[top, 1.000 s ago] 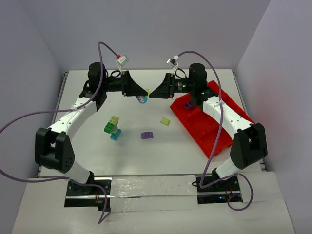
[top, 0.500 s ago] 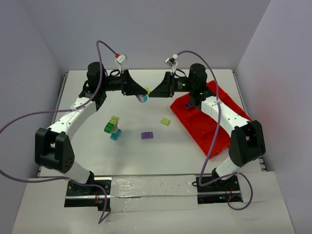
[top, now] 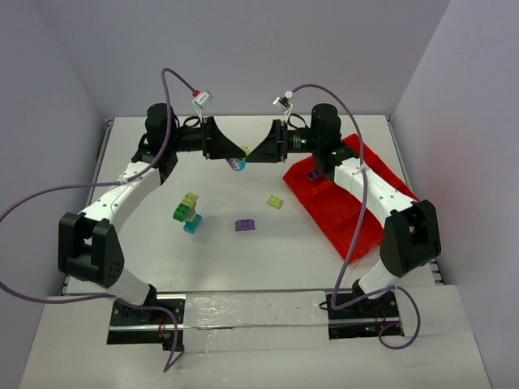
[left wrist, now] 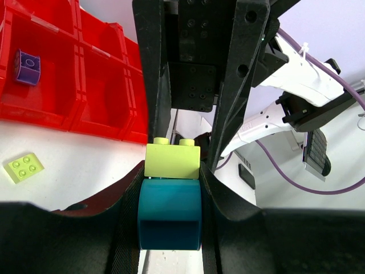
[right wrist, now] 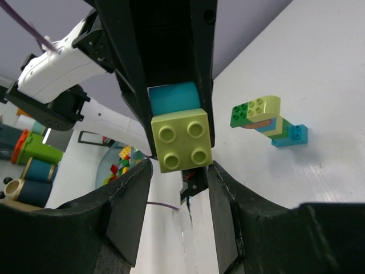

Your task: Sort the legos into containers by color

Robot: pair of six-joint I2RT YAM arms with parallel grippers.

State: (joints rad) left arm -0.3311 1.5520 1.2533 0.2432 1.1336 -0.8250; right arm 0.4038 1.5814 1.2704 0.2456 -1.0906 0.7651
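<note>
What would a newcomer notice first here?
Two grippers meet tip to tip over the far middle of the white table: the left gripper clamps a teal plastic brick joined to a pale yellow brick, the right gripper facing it. At the right lies a bright red plastic tray holding one purple brick.

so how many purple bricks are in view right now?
2. One purple brick lies loose on the table near the middle; the other purple brick sits in a red tray compartment. The raised yellow-teal stack could hide another.

white table (top: 243,259), pale lilac walls (top: 268,49) on three sides
</note>
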